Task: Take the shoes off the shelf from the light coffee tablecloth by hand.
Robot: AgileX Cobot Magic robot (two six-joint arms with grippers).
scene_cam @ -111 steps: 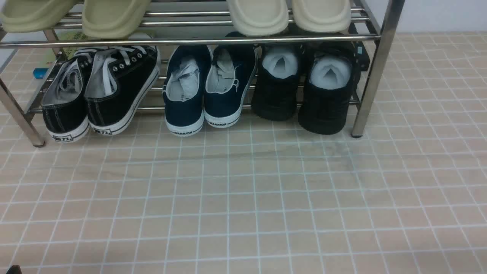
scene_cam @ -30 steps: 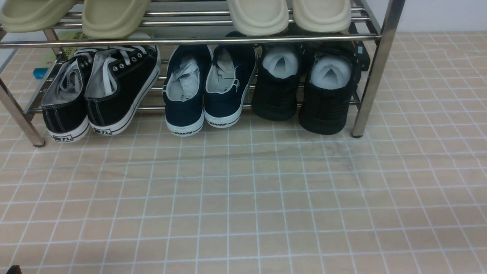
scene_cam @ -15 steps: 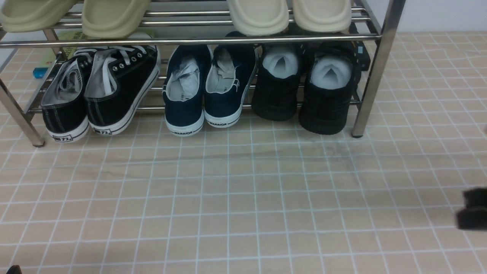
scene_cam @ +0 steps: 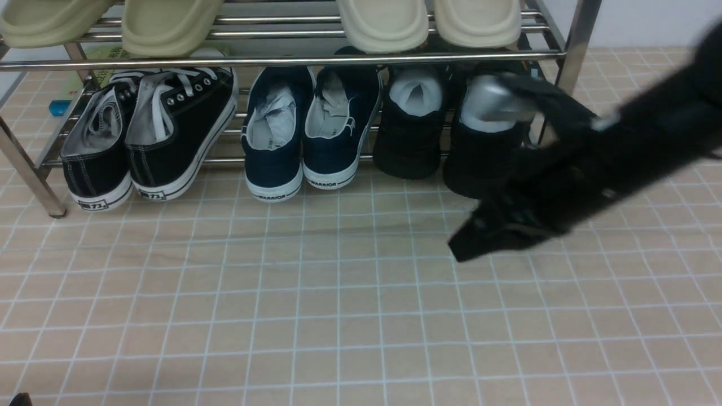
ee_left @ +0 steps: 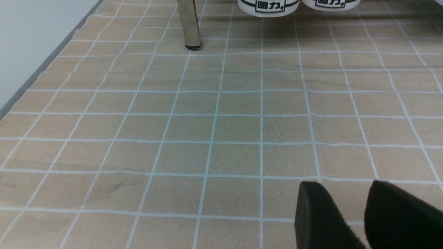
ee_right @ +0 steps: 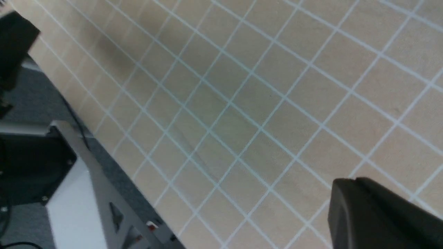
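Black robot hand [scene_cam: 536, 175] reached the black sneakers [scene_cam: 407, 144].

The all-black pair sat on the lower tier of the chrome shelf [scene_cam: 282, 61], beside the navy shoes [scene_cam: 273, 169], above the tan tablecloth [scene_cam: 338, 304]; the blurred hand overlapped one sneaker, contact unclear. The left tool [ee_left: 346, 186] stood open, holding nothing; the right tool [ee_right: 353, 180] was closed and empty.
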